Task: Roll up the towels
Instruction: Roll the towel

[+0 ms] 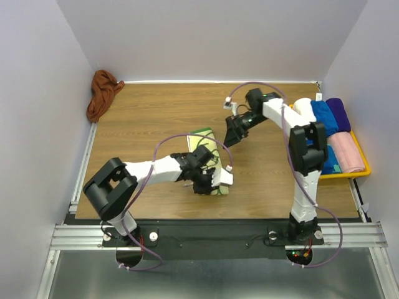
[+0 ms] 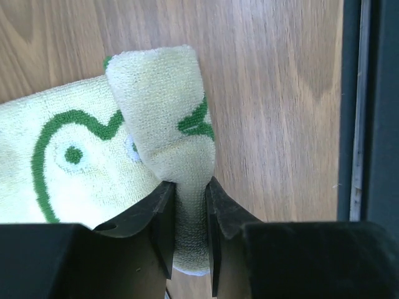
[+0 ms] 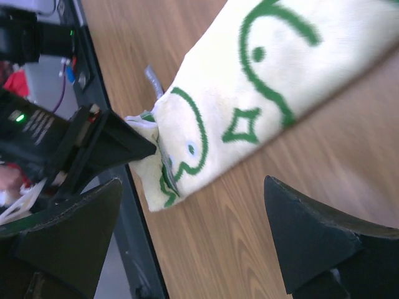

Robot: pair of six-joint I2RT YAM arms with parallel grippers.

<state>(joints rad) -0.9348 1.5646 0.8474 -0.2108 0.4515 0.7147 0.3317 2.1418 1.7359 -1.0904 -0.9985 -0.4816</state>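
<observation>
**Rolling barely begun: 1 of 2 towels in hand**

The left hand point(image 2: 190, 199) is pinching one end of the cream towel point(image 2: 75, 180), curling it up off the table point(image 2: 280, 93). The right hand point(image 3: 193, 184) is hovering spread wide, gripping nothing, with the green-patterned strip lying beneath it. No roll is forming yet. The rust-brown towel point(image 1: 103, 93) is sitting crumpled, well apart from both hands, seemingly untouched.

The left gripper point(image 1: 207, 179) sits on the cream towel point(image 1: 203, 134) mid-table; the right gripper point(image 1: 230, 139) hangs beside its far end.
</observation>
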